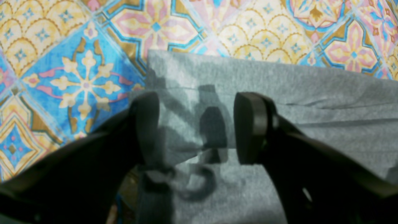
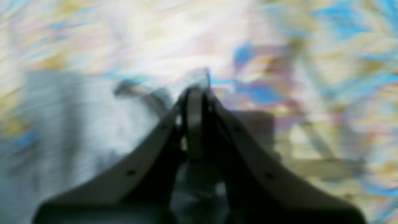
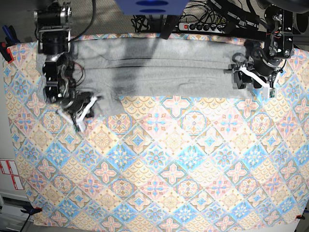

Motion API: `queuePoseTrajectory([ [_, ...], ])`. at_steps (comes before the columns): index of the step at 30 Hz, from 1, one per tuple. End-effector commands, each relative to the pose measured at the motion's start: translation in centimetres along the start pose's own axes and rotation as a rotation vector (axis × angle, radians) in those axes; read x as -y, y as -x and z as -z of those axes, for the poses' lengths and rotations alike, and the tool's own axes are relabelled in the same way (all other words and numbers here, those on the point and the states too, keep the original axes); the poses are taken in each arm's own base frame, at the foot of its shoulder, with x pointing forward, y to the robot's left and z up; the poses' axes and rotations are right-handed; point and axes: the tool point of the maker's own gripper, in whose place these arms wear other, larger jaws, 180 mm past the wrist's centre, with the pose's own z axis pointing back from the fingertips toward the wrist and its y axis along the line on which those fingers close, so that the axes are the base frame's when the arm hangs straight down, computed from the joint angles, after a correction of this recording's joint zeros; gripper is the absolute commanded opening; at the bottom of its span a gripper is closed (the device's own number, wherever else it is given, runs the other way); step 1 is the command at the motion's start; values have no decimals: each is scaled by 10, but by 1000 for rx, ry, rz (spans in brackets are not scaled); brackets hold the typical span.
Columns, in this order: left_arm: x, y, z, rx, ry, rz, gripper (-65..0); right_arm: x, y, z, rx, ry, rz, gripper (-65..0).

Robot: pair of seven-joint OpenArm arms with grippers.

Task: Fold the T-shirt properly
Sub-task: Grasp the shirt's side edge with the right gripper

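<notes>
Under left claw (image 1: 196,124): T-shirt (image 1: 279,93) corner lying between half-open jaws, nothing gripped.
Right claw (image 2: 194,93): closing fully; fabric pinched, judging so through blur.
Advice: left should be gripping before lifting together.

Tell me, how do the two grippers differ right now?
The left gripper has its jaws about half open; the right gripper is shut. The left hovers over the shirt holding nothing, while the right pinches a bit of its grey cloth. Both sit at opposite ends of the shirt, on the patterned tablecloth.
</notes>
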Motion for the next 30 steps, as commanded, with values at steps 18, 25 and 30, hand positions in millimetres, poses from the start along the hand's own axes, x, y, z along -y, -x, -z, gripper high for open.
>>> queuePoseTrajectory([
  [18, 6, -13, 2, 46, 9, -5, -262, -27, 16, -96, 89, 57, -136, -648],
  [25, 4, -14, 2, 49, 4, -7, -262, -13, 31, -129, 78, 122, -144, -648],
  [30, 5, -15, 2, 51, 5, -6, -262, -14, 55, -141, 31, 128, -137, -648],
])
